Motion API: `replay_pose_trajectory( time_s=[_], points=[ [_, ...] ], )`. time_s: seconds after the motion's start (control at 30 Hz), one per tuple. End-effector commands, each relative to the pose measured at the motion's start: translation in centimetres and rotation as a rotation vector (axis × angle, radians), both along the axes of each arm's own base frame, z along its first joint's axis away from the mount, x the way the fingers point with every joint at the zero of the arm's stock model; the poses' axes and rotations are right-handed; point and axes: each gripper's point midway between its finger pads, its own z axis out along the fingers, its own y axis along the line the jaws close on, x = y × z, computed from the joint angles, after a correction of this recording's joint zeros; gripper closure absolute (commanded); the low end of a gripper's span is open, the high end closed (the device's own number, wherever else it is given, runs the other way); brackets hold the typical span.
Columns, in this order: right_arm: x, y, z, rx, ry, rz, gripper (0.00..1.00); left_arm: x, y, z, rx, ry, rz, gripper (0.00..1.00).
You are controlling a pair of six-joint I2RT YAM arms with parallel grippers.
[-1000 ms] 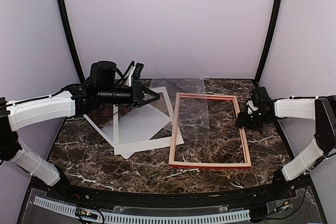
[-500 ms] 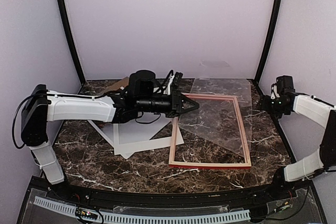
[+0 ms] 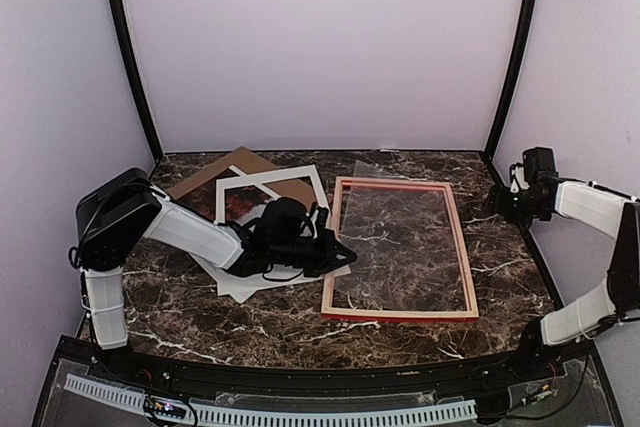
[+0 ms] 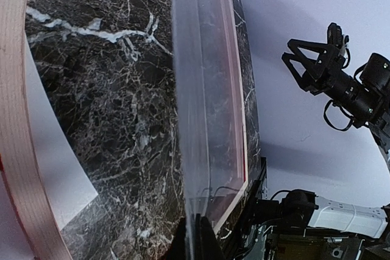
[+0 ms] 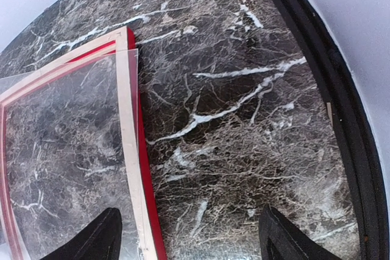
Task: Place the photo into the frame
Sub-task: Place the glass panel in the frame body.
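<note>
The frame (image 3: 400,315) lies pale back up on the dark veined marble table (image 3: 180,317), and the photo (image 3: 240,205) lies just left of it, showing reddish-brown under a white mat (image 3: 270,179). The left gripper (image 3: 343,248) pinches a clear sheet (image 4: 201,89) over the frame. The right gripper (image 5: 190,223) gapes wide near plain lilac walls (image 3: 320,47).

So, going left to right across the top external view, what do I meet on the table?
Brown backing board → white mat → left gripper → frame → right gripper. The clear sheet lies over the frame, so it is left out.
</note>
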Motion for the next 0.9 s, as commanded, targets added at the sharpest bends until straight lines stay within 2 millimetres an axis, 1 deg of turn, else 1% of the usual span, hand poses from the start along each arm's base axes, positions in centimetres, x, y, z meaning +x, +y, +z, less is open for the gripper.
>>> replay_pose_trajectory(
  time_s=[0.0,0.17,0.27,0.33,0.4,0.53,0.6,0.73,0.87],
  points=[
    [0.0,1.6,-1.4,0.076,0.001,0.053,0.22,1.2,0.3,2.4,-0.075,-0.041,0.070,1.00],
    [-0.5,4.4,-3.3,0.137,0.029,0.127,0.23,0.3,-0.1,2.1,-0.078,-0.020,0.032,0.99],
    [-0.5,5.6,-4.3,0.167,0.044,0.155,0.23,-0.3,-0.3,1.8,-0.081,-0.003,-0.003,0.91],
    [-0.5,7.0,-4.8,0.180,0.055,0.194,0.24,-0.7,-0.4,1.8,-0.083,0.005,-0.022,0.86],
    [-0.4,7.6,-5.3,0.189,0.065,0.213,0.24,-1.1,-0.4,1.6,-0.080,0.012,-0.040,0.81],
    [-0.2,8.5,-6.0,0.202,0.081,0.245,0.24,-1.6,-0.5,1.4,-0.065,0.021,-0.075,0.70],
    [-0.2,8.7,-6.3,0.203,0.090,0.256,0.25,-1.7,-0.7,1.5,-0.056,0.017,-0.092,0.67],
    [0.0,9.0,-6.5,0.201,0.098,0.270,0.25,-2.1,-0.9,1.1,-0.032,0.025,-0.124,0.65],
    [0.1,9.4,-6.8,0.203,0.107,0.287,0.26,-2.3,-0.8,0.6,-0.012,0.034,-0.142,0.68]
  ],
)
